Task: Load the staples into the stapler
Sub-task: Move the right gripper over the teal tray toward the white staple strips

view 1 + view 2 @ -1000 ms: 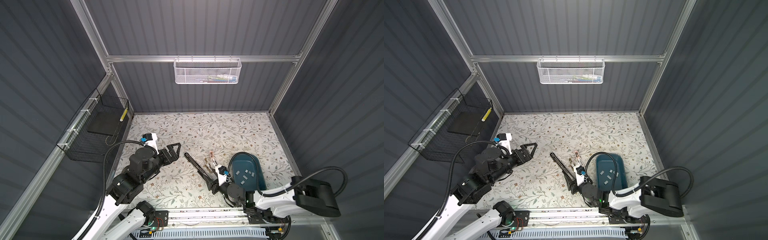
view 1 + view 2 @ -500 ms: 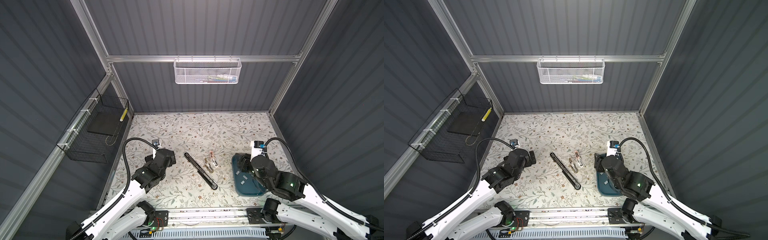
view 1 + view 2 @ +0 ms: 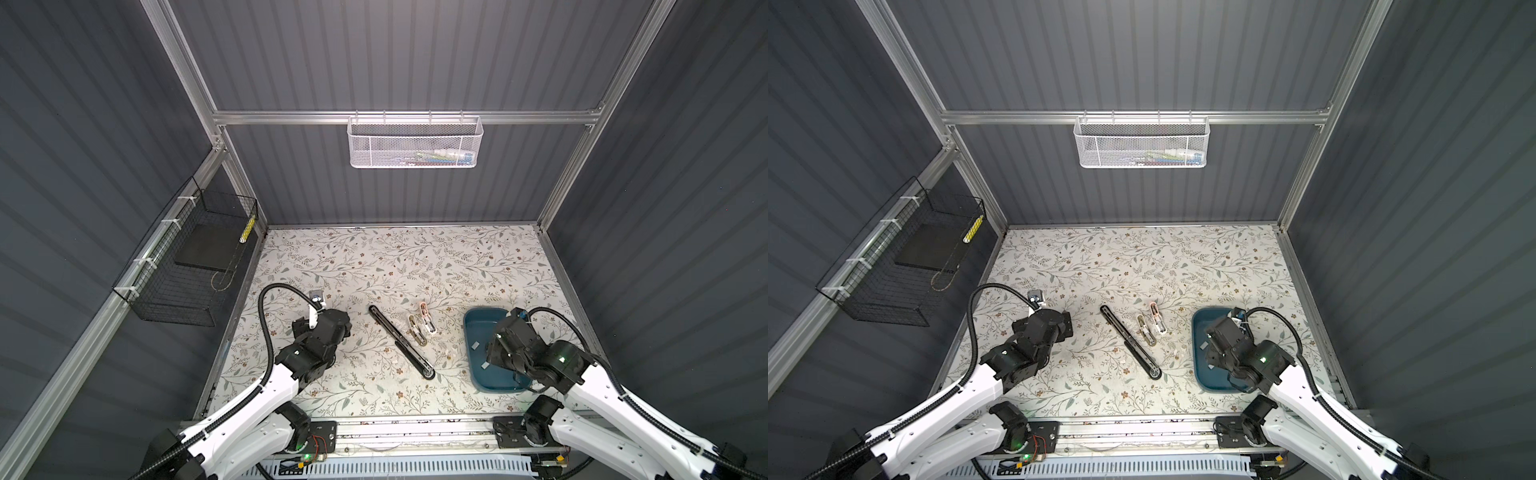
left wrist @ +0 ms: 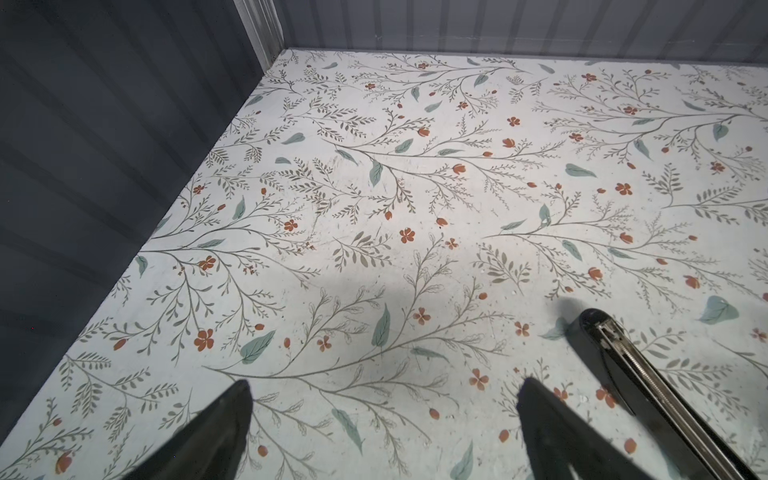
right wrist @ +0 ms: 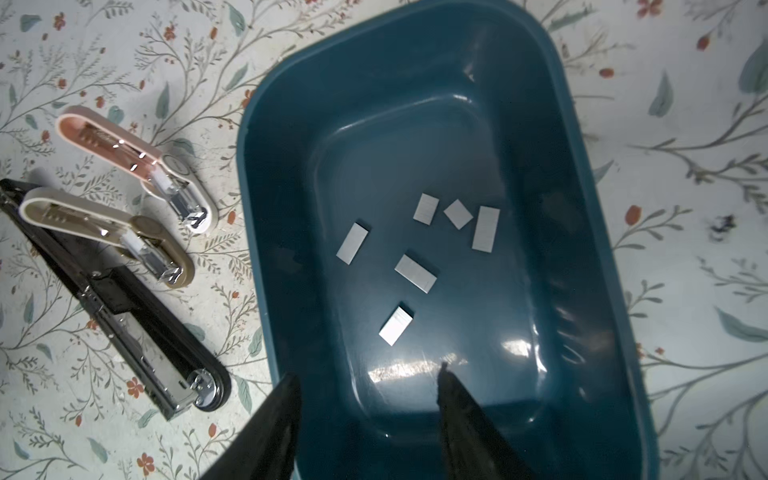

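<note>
While both arms hang over the flowered worktop [image 3: 374,266], the staples [image 5: 415,273] lie loose on the floor of a dark teal tub [image 5: 582,208] on the right side of the worktop. Seen from the right wrist, they are small, flat, silvery-grey rectangles with a dull brushed sheen, and their lengths differ. Six strips can be counted: three close together, three scattered a little apart. None stands on edge. In both top views the right arm covers much of the tub [image 3: 482,324], and only two strips [image 3: 475,344] show beside it.

The right tool [image 5: 370,415] hovers over one end of the tub, its two dark fingers [image 5: 270,428] apart with nothing between them. The left tool [image 4: 384,415] hangs over bare worktop, its fingers spread wide and empty, near the tip of the long black stapler [image 4: 648,382].

Three staplers lie on the worktop between the arms, all swung open with their metal channels showing. The black stapler [image 5: 137,328] is the longest and lies on a slant. A beige stapler [image 5: 108,232] lies just beside it, and whether the two touch cannot be told. A pink-and-white stapler [image 5: 137,162] lies next to the beige one, nearer the tub.

One white mesh basket [image 3: 415,145] hangs on the back rail, and one black wire basket [image 3: 187,270] hangs on the left wall.
</note>
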You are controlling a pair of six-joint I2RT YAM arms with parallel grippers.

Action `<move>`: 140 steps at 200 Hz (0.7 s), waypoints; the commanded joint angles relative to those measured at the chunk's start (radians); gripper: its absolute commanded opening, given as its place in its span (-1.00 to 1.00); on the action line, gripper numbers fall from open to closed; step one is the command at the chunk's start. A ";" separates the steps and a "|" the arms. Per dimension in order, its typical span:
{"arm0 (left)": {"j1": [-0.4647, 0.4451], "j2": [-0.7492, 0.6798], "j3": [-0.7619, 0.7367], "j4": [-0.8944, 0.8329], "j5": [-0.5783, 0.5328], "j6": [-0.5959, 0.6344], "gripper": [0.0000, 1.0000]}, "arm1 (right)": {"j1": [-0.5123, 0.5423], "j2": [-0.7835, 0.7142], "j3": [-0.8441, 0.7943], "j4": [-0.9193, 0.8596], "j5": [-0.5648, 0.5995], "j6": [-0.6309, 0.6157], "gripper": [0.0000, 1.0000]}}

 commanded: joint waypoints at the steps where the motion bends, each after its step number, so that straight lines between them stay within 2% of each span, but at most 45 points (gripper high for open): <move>1: -0.004 0.001 0.003 0.039 -0.034 0.015 0.99 | -0.075 0.033 -0.025 0.136 -0.138 -0.028 0.08; 48: -0.004 -0.024 -0.017 0.063 -0.035 0.022 0.99 | -0.102 0.191 -0.036 0.260 -0.160 -0.022 0.04; 67: -0.004 -0.020 -0.017 0.066 -0.040 0.021 0.99 | -0.109 0.257 -0.013 0.247 -0.123 -0.017 0.01; 90: -0.004 -0.006 -0.012 0.071 -0.036 0.027 0.99 | -0.116 0.309 0.008 0.230 -0.083 -0.015 0.09; 117: -0.004 0.007 -0.008 0.073 -0.035 0.027 0.99 | -0.131 0.378 0.018 0.275 -0.104 -0.028 -0.02; 140: -0.004 0.017 -0.005 0.078 -0.030 0.033 0.99 | -0.135 0.446 0.047 0.292 -0.106 -0.039 -0.03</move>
